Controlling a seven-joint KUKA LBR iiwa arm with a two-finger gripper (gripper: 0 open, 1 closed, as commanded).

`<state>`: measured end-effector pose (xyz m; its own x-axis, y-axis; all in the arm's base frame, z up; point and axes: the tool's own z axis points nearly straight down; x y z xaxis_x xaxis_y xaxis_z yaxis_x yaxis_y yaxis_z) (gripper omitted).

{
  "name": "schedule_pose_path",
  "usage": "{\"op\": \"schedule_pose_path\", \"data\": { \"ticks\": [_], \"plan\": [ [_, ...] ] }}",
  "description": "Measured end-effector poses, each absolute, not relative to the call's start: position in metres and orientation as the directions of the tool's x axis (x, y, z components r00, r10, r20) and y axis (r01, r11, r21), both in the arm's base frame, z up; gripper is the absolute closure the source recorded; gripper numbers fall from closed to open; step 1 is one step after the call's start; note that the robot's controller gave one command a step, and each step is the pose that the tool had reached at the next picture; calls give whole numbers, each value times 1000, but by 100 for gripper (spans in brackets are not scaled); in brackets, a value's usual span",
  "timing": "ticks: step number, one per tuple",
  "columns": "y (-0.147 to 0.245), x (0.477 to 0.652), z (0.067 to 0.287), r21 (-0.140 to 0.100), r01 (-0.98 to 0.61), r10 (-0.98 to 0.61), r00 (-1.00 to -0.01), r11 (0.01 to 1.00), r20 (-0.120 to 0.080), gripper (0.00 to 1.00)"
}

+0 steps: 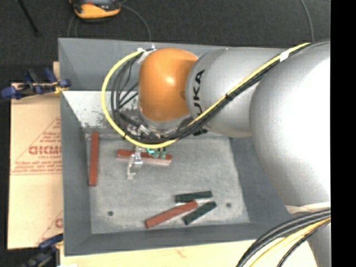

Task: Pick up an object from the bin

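Left of the gripper (133, 164), a long red-brown bar (93, 159) lies near the bin (75, 196) wall. Right under the gripper a red bar lies crosswise; whether the gripper is open or closed about it I cannot tell. It looks stiff, light and smooth, best pinched across its narrow width near the middle. Right of the gripper and nearer the front lie a slanted red bar (171, 214) and two dark green bars (193, 196)
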<state>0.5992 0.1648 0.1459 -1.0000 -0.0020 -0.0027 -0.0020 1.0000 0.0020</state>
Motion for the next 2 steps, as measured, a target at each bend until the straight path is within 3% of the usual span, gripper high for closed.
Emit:
{"op": "schedule_pose_path", "data": {
  "ticks": [1, 2],
  "plan": [
    [133, 659, 80, 4, -239, -239, -971, 971, -5, 100],
    [133, 659, 80, 5, -237, -237, -971, 971, -5, 100]
  ]
}}
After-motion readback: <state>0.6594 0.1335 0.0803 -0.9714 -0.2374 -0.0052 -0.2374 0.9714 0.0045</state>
